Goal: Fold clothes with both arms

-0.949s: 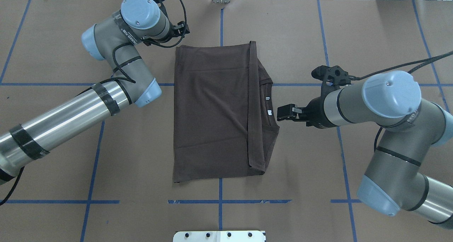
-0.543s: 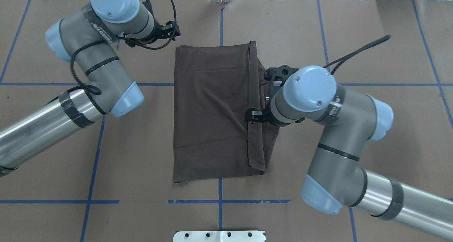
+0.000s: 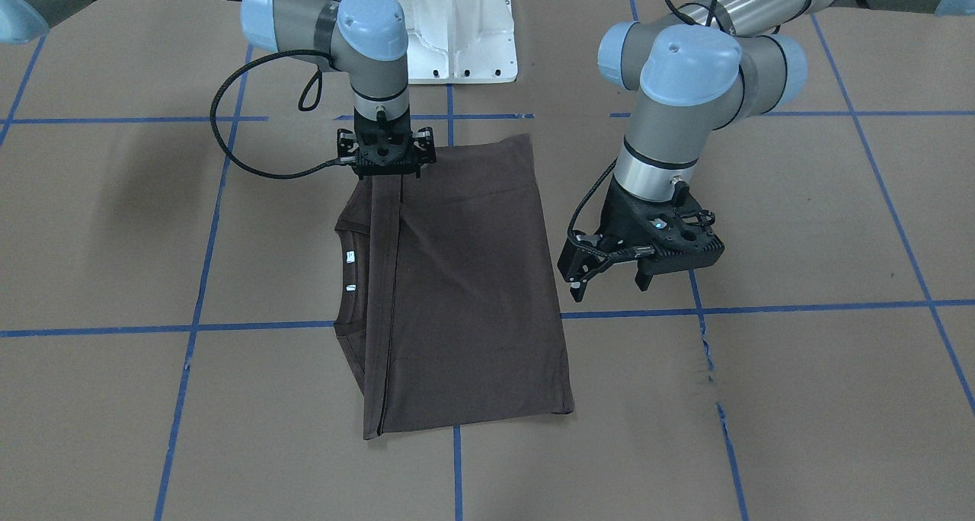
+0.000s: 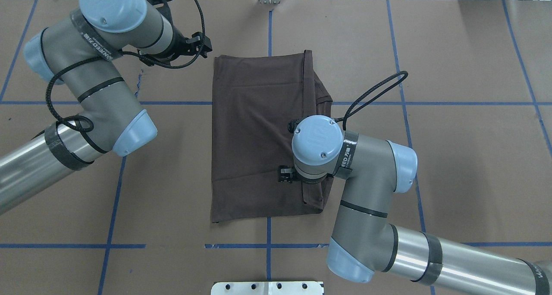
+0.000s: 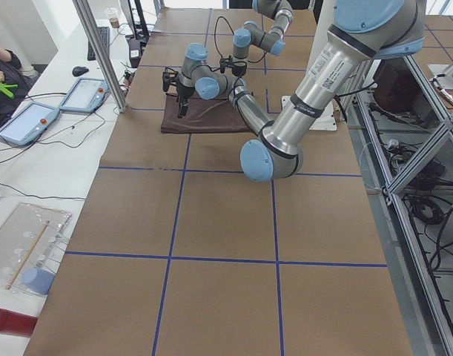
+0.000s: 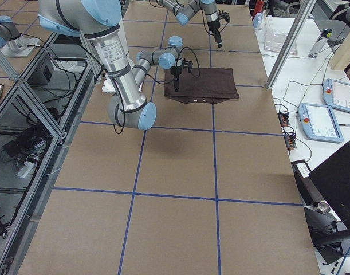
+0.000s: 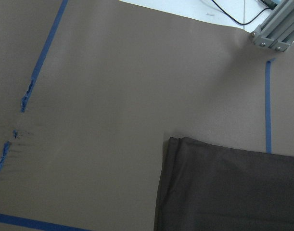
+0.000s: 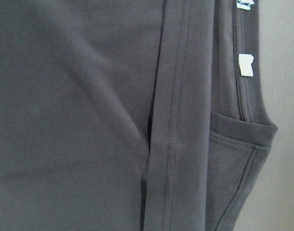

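One risk I see: right jaws, open, snagging extra T-shirt (image 3: 472, 277) layers at the hem (image 3: 378, 315); left jaws spread.

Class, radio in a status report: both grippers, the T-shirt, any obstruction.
Left gripper open, empty, beside the T-shirt. Right gripper over its folded edge, open, empty. T-shirt flat, partly folded, collar showing. No obstruction seen.

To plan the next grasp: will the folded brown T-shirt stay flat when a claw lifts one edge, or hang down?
Probably floppy: the T-shirt lies in soft folds with shallow creases. It would likely drape and unfold if lifted at one edge. Its thin, flat layers suggest it is light.
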`<action>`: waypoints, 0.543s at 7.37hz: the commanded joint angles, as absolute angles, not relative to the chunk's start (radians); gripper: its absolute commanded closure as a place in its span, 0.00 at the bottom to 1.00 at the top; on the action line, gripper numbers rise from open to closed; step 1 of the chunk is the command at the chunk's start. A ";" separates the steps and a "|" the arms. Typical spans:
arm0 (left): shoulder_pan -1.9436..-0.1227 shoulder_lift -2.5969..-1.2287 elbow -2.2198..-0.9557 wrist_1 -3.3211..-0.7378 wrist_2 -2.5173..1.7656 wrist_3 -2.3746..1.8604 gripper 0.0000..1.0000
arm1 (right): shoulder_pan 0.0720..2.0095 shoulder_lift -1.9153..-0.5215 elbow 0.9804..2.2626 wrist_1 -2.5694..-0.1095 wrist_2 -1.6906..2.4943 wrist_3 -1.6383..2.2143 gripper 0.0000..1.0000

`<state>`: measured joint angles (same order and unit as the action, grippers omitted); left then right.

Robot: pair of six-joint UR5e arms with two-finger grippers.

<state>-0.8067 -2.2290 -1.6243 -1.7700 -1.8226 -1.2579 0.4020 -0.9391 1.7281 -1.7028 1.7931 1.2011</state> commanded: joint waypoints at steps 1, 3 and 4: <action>-0.805 -2.227 -1.626 -1.772 -1.825 -1.258 0.00 | 0.397 -0.925 1.680 -1.723 1.786 1.152 0.00; -0.804 -2.223 -1.626 -1.775 -1.825 -1.258 0.00 | 0.399 -0.928 1.674 -1.741 1.786 1.132 0.00; -0.805 -2.221 -1.626 -1.778 -1.825 -1.258 0.00 | 0.402 -0.930 1.667 -1.747 1.786 1.131 0.00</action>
